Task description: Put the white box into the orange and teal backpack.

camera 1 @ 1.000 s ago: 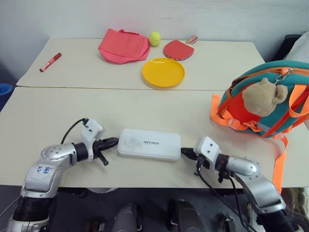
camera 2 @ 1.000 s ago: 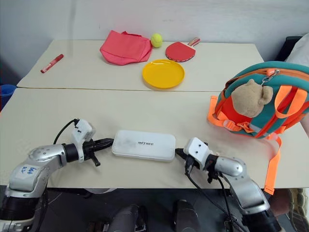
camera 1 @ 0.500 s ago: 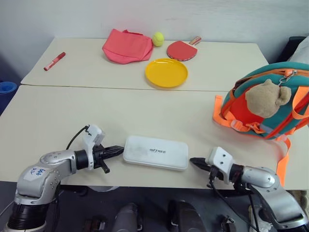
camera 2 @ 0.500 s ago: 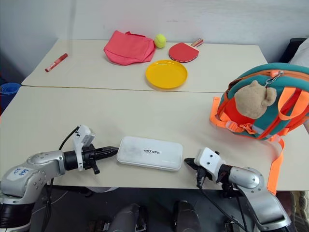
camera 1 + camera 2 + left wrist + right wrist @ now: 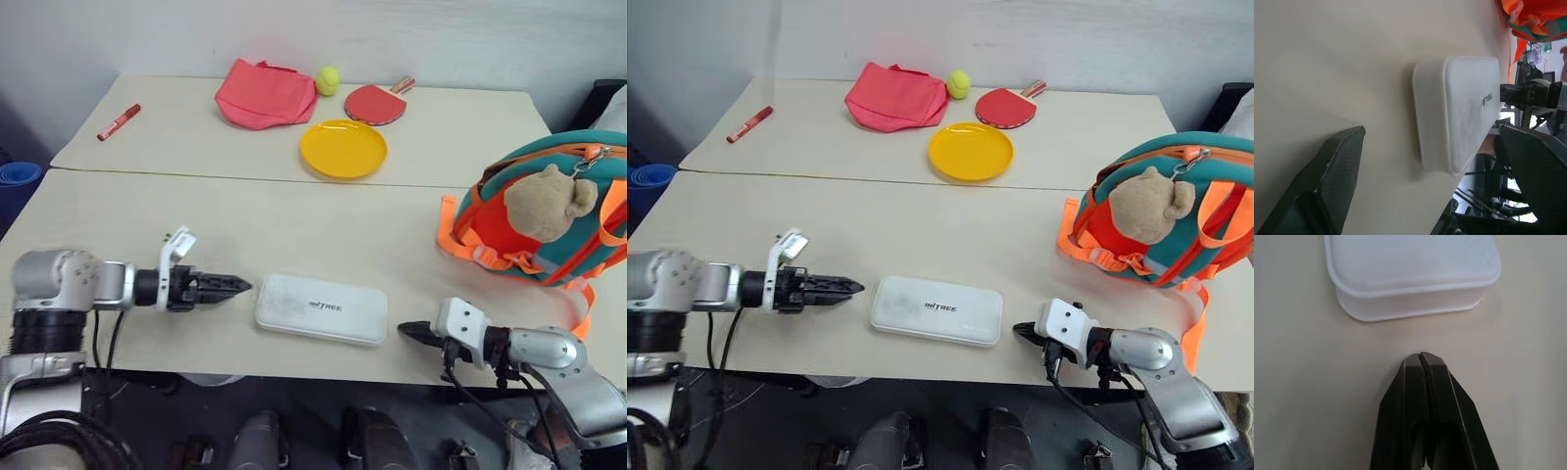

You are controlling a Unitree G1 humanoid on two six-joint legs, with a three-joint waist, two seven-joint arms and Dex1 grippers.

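The white box (image 5: 321,308) lies flat on the near table, close to the front edge, with its dark lettering facing up. My left gripper (image 5: 235,286) points at its left end from a small gap away; the left wrist view shows its fingers (image 5: 1337,166) spread wide, so it is open and empty. My right gripper (image 5: 407,330) is shut with nothing in it, a short way off the box's right end (image 5: 1415,279). The orange and teal backpack (image 5: 534,220) stands at the right with a tan bear charm (image 5: 558,201) on its front.
On the far table lie a yellow plate (image 5: 343,149), a pink-red fabric bag (image 5: 260,93), a tennis ball (image 5: 327,80), a red paddle (image 5: 377,102) and a red marker (image 5: 119,121). Orange straps (image 5: 578,313) hang over the near table's right front edge.
My left gripper has rolled over and opened from shut, backing slightly off the box's left end. My right gripper has drawn back from the box's right end. The camera has shifted.
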